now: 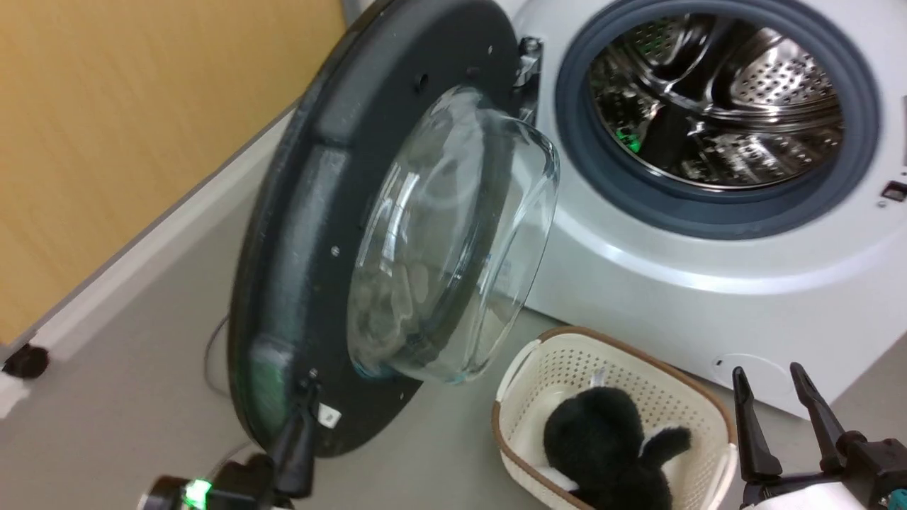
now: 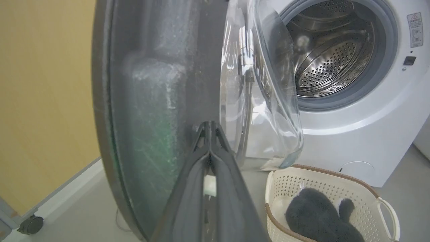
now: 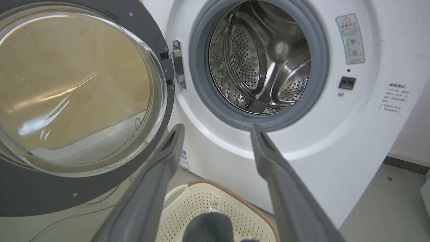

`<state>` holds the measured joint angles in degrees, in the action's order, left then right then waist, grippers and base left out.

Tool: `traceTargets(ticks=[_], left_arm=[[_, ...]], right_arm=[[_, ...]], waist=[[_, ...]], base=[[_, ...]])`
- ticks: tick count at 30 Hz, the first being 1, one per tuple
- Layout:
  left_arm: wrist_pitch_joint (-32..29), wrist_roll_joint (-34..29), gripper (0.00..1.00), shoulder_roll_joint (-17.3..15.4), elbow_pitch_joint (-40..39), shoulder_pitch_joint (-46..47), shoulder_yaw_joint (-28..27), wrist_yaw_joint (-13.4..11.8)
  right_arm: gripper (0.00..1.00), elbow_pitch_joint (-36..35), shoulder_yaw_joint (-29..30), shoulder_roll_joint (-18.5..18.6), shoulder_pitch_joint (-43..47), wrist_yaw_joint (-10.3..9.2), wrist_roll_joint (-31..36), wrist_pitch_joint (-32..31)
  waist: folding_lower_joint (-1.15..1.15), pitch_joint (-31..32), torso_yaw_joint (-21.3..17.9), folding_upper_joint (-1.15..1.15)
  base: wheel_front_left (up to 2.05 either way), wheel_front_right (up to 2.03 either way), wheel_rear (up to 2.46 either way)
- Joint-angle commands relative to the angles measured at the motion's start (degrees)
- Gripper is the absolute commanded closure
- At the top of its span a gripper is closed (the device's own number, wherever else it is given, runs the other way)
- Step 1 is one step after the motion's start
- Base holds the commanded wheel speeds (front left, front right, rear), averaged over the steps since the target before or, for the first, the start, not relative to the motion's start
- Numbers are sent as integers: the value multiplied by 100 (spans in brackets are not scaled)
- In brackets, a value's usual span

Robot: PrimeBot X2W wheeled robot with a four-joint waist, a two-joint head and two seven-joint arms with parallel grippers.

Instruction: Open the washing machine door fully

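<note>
Presses the left tool (image 1: 306, 397), fingers closed tight together with nothing between them, against the inner face of the washing machine door (image 1: 297, 234) near its lower free edge. Holds the right tool (image 1: 767, 372) spread wide and empty, low on the right beside the basket (image 1: 560, 338). Finds the door standing well out from the washing machine (image 1: 673, 283), about square to its front, hung on the hinge (image 1: 530, 60) with the steel drum (image 1: 716, 99) laid bare. Likely needs more swing toward the yellow wall (image 1: 142, 106) to count as fully open. Risks skating off the glossy face, having only closed tips bearing on it and no grasp. Risks knocking the door into the wall or straining the hinge if pushed too hard. May also catch the thin cable (image 1: 212, 340) lying on the floor beyond the door. Has the basket and its dark plush toy (image 1: 602, 439) just beside the glass bowl (image 1: 453, 234), out of the outward swing but close under the right arm.
</note>
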<state>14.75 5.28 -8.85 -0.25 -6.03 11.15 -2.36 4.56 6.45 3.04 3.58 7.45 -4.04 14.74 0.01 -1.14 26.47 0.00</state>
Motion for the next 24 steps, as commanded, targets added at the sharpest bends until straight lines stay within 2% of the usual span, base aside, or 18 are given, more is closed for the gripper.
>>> traceTargets(ticks=[1, 6, 10, 24], left_arm=[[25, 7, 100, -42, 23, 156, -97, -11], [25, 70, 100, -55, 169, 434, -488, -12], [25, 189, 100, 61, 330, 736, -864, -45], [25, 336, 100, 224, 1116, 1983, -2122, 83]], right_arm=[[0, -5, 9, -16, -16, 3, 33, 26], [0, -23, 11, -16, -135, 3, 98, 26], [0, -47, 2, -16, -240, 3, 187, 26], [0, -184, 46, -16, -759, 3, 668, 26]], waist=[[-1, -88, 89, 0], [-1, -275, 172, 0], [-1, -476, 181, 0], [-1, -1498, -10, 0]], base=[[0, 0, 0], [0, 0, 0], [0, 0, 0], [0, 0, 0]])
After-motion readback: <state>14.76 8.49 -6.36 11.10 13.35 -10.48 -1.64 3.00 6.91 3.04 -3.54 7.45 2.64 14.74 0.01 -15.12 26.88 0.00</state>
